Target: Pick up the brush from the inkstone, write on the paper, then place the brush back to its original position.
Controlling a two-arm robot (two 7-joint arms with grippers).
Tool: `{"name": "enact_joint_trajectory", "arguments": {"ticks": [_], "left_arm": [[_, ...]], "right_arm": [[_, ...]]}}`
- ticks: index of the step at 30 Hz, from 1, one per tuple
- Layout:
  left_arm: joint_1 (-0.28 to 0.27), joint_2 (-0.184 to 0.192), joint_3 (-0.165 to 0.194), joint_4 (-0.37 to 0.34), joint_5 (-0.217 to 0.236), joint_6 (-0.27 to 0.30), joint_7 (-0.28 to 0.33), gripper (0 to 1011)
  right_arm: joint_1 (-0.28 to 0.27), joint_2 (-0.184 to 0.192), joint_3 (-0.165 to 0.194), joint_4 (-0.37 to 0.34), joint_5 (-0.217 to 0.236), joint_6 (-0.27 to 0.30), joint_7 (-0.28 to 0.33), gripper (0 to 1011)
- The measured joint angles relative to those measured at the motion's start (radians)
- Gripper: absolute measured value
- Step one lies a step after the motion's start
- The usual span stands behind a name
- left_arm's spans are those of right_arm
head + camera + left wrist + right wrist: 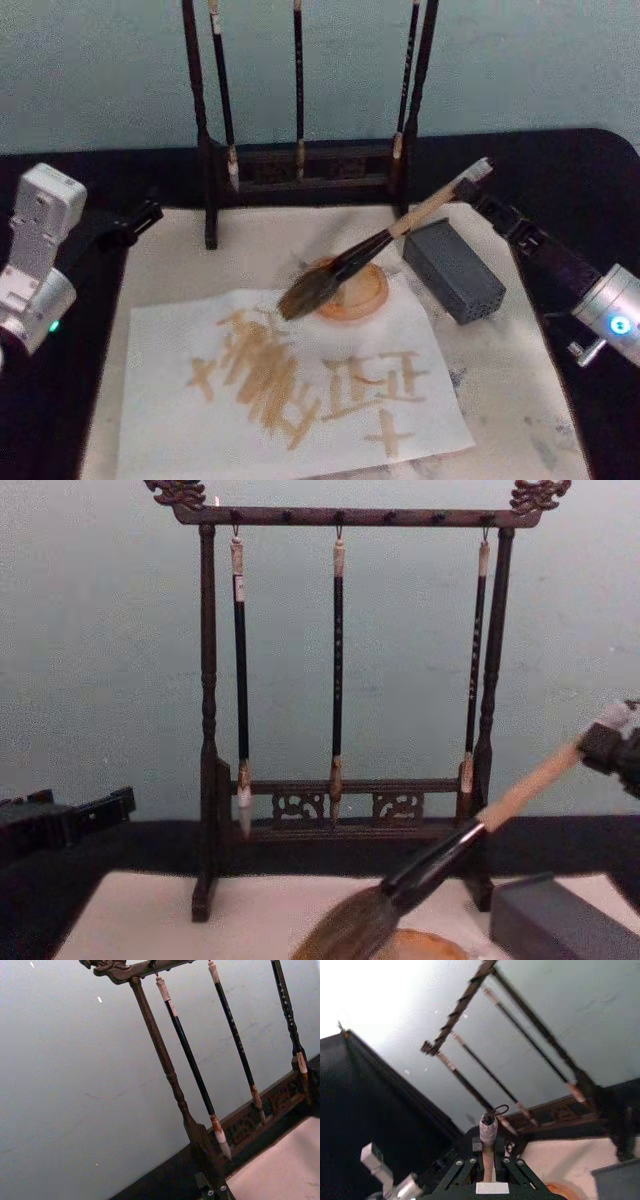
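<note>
Brush: bushy bristles, tan handle.

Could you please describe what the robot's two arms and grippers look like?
The left gripper and right gripper are black. The left arm has a white boxy link above a silver cylindrical joint with a green light; the right arm has a black link and a silver joint with a blue light.

The brush is showing bushy grey-brown hair, a glossy black collar and a smooth pale wooden handle, while the inkstone is looking smooth and faintly shiny, the paper matt and slightly wrinkled, and the far rack dark turned, carved wood.
</note>
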Motion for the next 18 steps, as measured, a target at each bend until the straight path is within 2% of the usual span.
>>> {"name": "enact_joint_trajectory", "arguments": {"ticks": [5,9,18], "left_arm": [[0.0,0.0,0.0,0.0,0.0,0.0,0.0,1002],[0.0,0.0,0.0,0.0,0.0,0.0,0.0,1002],[0.0,0.0,0.0,0.0,0.0,0.0,0.0,1002]], "right_arm": [[-0.009,0.01,-0.021,-0.053,-0.045,-0.002,-0.01,131],[-0.013,0.01,-0.037,-0.078,-0.063,0.002,-0.006,131],[-0.009,-0.014,-0.081,-0.086,-0.098,0.016,0.005,131]]}}
